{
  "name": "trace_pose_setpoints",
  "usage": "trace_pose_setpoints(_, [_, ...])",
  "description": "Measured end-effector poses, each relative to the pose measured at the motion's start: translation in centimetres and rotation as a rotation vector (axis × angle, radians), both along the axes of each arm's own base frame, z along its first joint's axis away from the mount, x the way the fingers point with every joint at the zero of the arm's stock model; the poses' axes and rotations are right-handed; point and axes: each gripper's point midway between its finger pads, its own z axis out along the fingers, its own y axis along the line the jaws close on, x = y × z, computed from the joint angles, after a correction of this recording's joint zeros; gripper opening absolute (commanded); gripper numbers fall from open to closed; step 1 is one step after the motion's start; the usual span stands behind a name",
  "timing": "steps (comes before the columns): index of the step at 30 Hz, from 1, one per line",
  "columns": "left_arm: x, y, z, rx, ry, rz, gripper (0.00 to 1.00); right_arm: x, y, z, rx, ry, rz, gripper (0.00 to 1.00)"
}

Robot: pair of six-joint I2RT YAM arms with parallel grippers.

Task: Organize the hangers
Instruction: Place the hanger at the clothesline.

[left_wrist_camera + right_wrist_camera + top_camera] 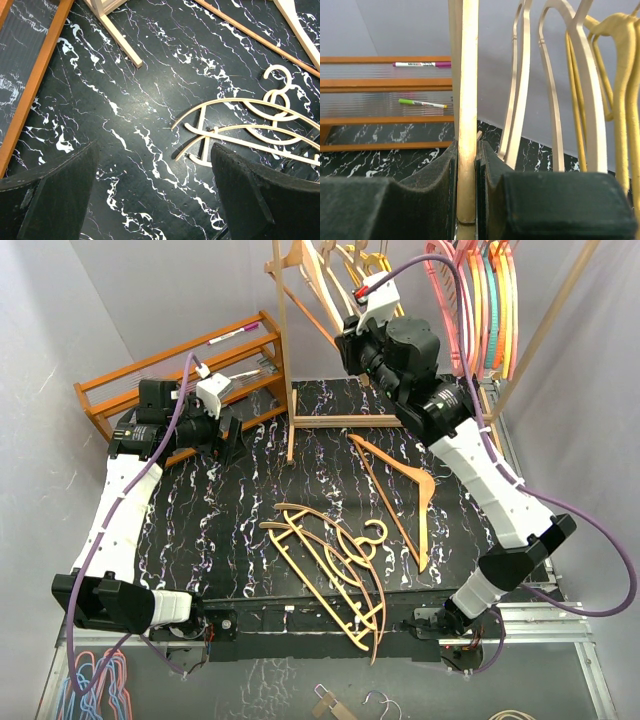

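Several tan wavy hangers (pixel 330 560) lie piled at the table's front middle; they also show in the left wrist view (pixel 240 130). A plain wooden hanger (pixel 400 490) lies to their right. Tan hangers (pixel 320 280) and pink, orange and teal hangers (pixel 480 300) hang on the rail at the back. My right gripper (pixel 350 340) is raised at the rail, and in the right wrist view it (pixel 468 200) is shut on the bar of a tan hanger (pixel 467 100). My left gripper (pixel 228 435) is open and empty above the bare table (pixel 154 147).
The orange-brown slatted rack (pixel 150 380) stands at the back left, with a purple marker (pixel 422 64) and a green marker (pixel 422 103) on it. The pale wooden frame's post (pixel 283 360) and foot (pixel 120 40) stand mid-table. More hangers (pixel 95 680) lie below the table's front edge.
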Motion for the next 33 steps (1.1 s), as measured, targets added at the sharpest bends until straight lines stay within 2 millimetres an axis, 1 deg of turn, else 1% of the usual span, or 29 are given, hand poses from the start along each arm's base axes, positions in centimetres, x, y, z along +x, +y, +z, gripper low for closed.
trace_pose_setpoints(6, [0.0, 0.0, -0.1, 0.0, 0.002, 0.0, 0.9, 1.3, 0.3, -1.4, -0.02, 0.022, -0.01, 0.08])
trace_pose_setpoints(15, [0.0, 0.0, -0.2, 0.001, 0.005, -0.001, 0.9, 3.1, -0.2, -0.5, -0.006, 0.004, -0.029, 0.08])
trace_pose_setpoints(20, [-0.1, 0.0, -0.5, 0.0, 0.011, -0.001, 0.9, 4.1, -0.1, -1.5, -0.012, 0.024, -0.019, 0.08])
trace_pose_setpoints(24, [-0.2, 0.0, -1.0, 0.001, 0.023, -0.002, 0.9, 5.0, -0.5, -2.2, -0.005, 0.044, -0.031, 0.08])
trace_pose_setpoints(29, [-0.2, 0.0, -1.2, 0.001, 0.027, -0.002, 0.9, 5.5, -1.2, -2.4, 0.008, 0.055, -0.035, 0.08])
trace_pose_setpoints(33, [-0.2, -0.1, -1.2, -0.001, 0.028, -0.005, 0.9, 5.7, -1.3, -2.5, 0.022, 0.063, -0.022, 0.08])
